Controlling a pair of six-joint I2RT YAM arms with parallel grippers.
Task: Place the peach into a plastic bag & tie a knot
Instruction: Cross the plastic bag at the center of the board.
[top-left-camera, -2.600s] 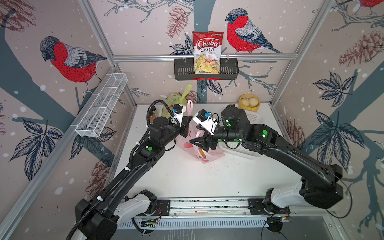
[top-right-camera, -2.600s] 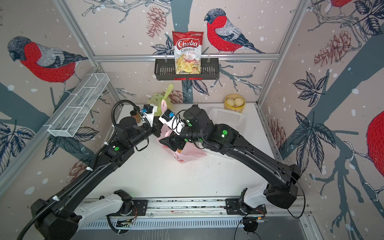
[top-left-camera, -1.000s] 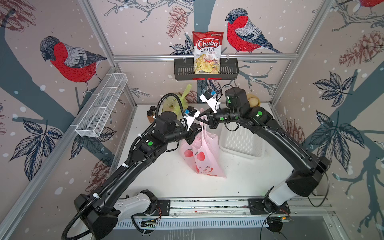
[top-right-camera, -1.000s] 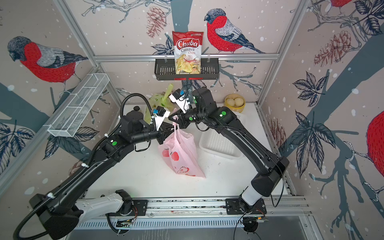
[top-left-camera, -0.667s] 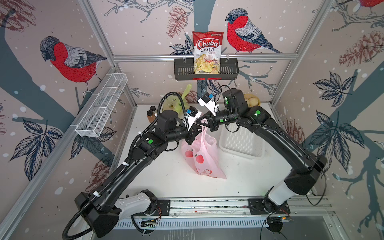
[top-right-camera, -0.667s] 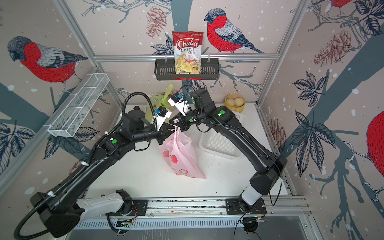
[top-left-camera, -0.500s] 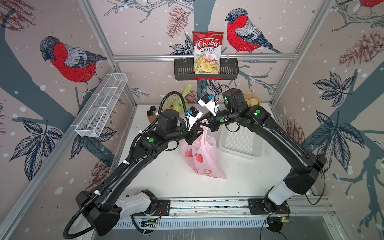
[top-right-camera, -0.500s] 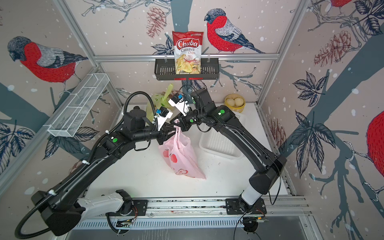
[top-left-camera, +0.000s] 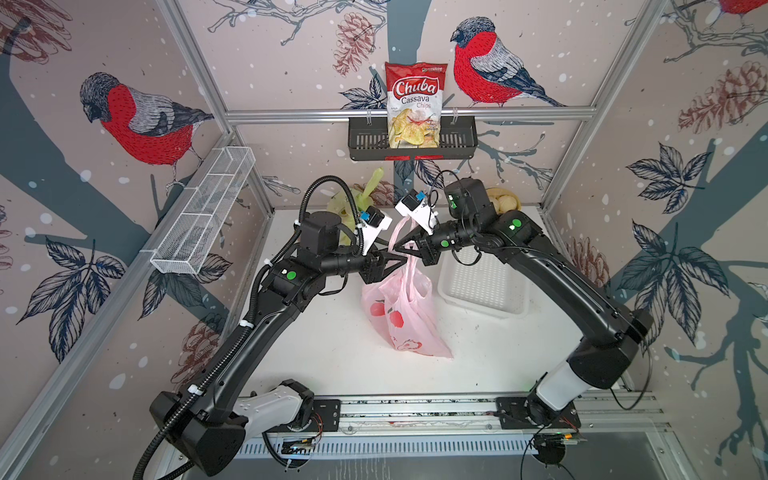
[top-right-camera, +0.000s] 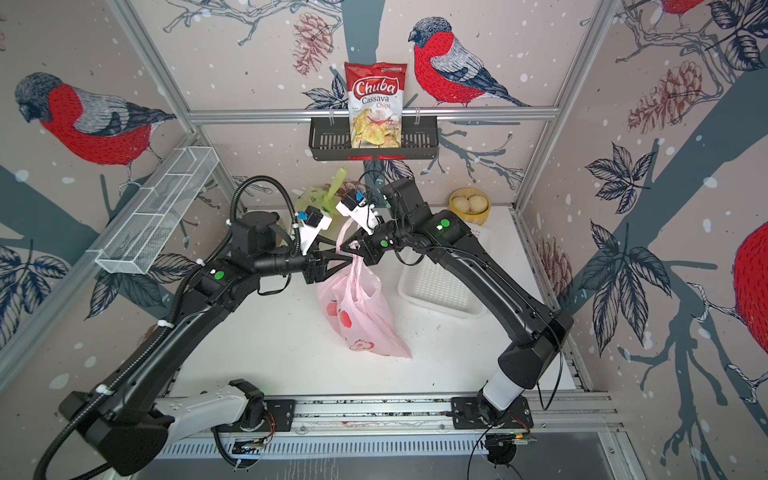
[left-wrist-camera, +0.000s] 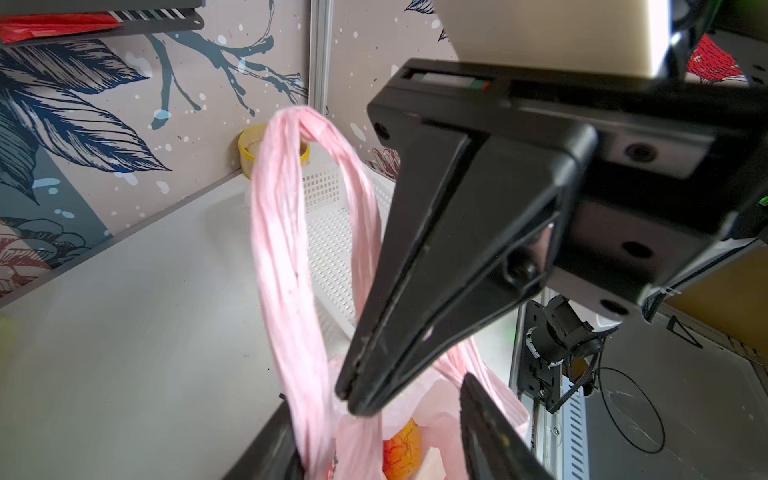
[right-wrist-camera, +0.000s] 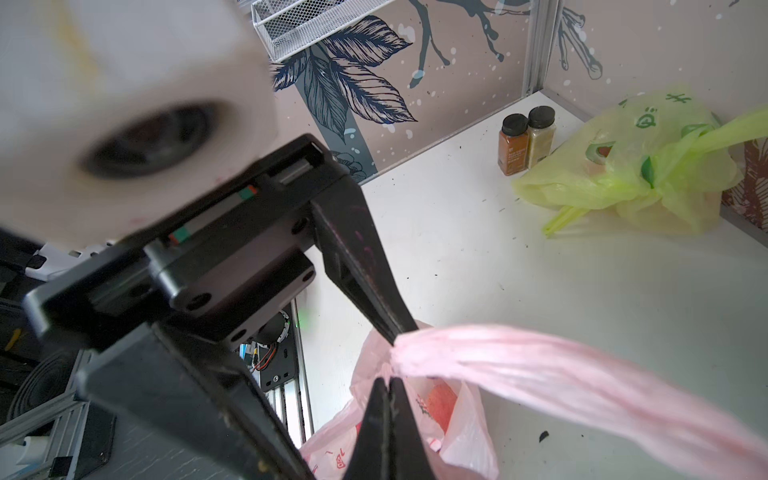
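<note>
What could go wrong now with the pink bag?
1. The left jaws stand open with a handle strand between them, so only the shut right jaws hold the pink bag; the strand may slip away before knotting.
2. The peach lies under an untied mouth and could roll out if the bag tips.

Twisted pink bag handle (right-wrist-camera: 561, 374) between closed right gripper (right-wrist-camera: 388, 384) fingers (right-wrist-camera: 374, 424); green bag (right-wrist-camera: 623, 174) behind.

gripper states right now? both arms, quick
Left gripper: open, the pink bag handle passes loose between its fingers.
Right gripper: shut on the pink bag handle.
</note>
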